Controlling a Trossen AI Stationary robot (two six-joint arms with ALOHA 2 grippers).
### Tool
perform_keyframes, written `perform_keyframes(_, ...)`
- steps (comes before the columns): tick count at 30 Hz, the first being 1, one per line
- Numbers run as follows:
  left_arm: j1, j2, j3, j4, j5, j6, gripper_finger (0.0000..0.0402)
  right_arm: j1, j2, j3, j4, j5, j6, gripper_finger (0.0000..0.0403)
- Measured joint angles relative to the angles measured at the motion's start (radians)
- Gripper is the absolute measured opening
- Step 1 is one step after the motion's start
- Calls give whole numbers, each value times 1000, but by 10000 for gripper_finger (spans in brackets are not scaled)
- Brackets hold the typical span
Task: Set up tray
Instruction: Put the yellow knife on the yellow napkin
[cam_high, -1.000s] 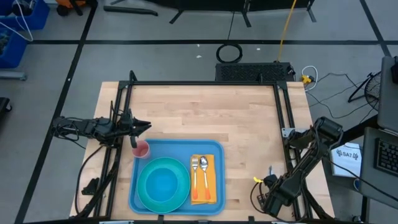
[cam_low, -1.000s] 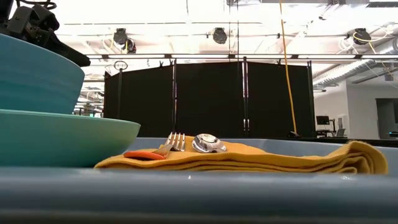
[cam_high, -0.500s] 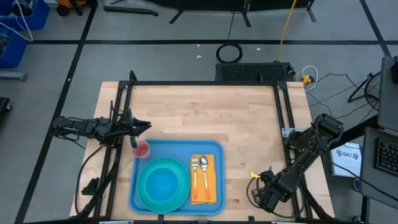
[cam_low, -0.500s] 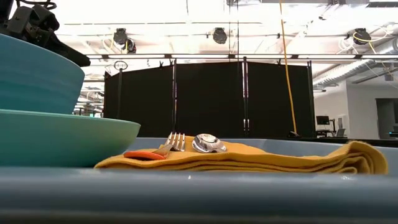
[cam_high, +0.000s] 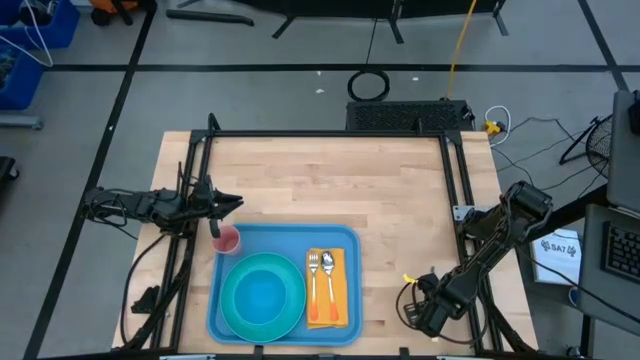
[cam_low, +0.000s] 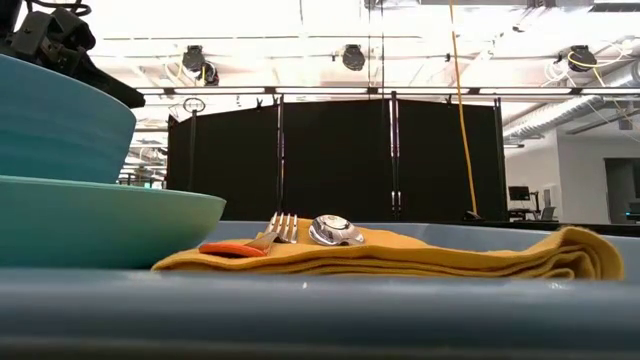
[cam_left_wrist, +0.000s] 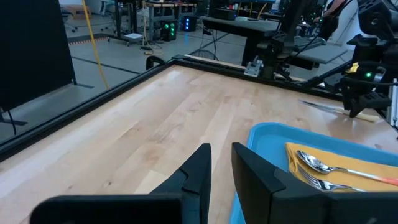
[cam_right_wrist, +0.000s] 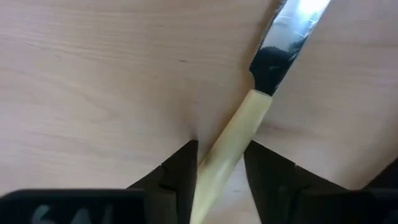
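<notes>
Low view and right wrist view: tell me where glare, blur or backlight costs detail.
Low view: bright ceiling washes out the top; the near tray rim is a soft blur, while the fork and spoon on the yellow napkin stay sharp. Right wrist view: glare whitens the knife blade, and the right gripper fingers are dark and out of focus around the cream handle.

A pale wooden tabletop, framed by dark rails, is being viewed from above. The light-blue tray is lying flat on it at about 6 o'clock, close to the near edge. A small pink cup is seen at the tray's 10 o'clock corner, though it cannot be told whether it is standing on wood or inside the rim. A knife with a cream handle is lying on the wood at about 4 o'clock, apart from the tray.
</notes>
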Motion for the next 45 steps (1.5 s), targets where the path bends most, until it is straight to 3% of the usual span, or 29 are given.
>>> perform_keyframes(5, 0, 0, 0, 0, 0, 0, 67, -3, 0, -40, 33, 57, -33, 37)
perform_keyframes(12, 0, 0, 0, 0, -1, 0, 67, -4, 1, -75, 56, 155, -52, 36)
perform_keyframes(17, 0, 0, 0, 0, -1, -3, 67, -19, 5, -54, 99, 347, -53, 36)
perform_keyframes(26, 0, 0, 0, 0, -6, -5, 67, -111, 13, -33, 267, 854, -144, 36)
perform_keyframes(38, 0, 0, 0, 0, -10, -8, 67, -222, 15, -18, 694, 955, -498, 36)
perform_keyframes(43, 0, 0, 0, 0, -10, -11, 67, -273, 112, 115, 616, 922, -544, 36)
perform_keyframes(45, 0, 0, 0, 0, -10, -11, 67, -294, 151, 213, 453, 852, -567, 36)
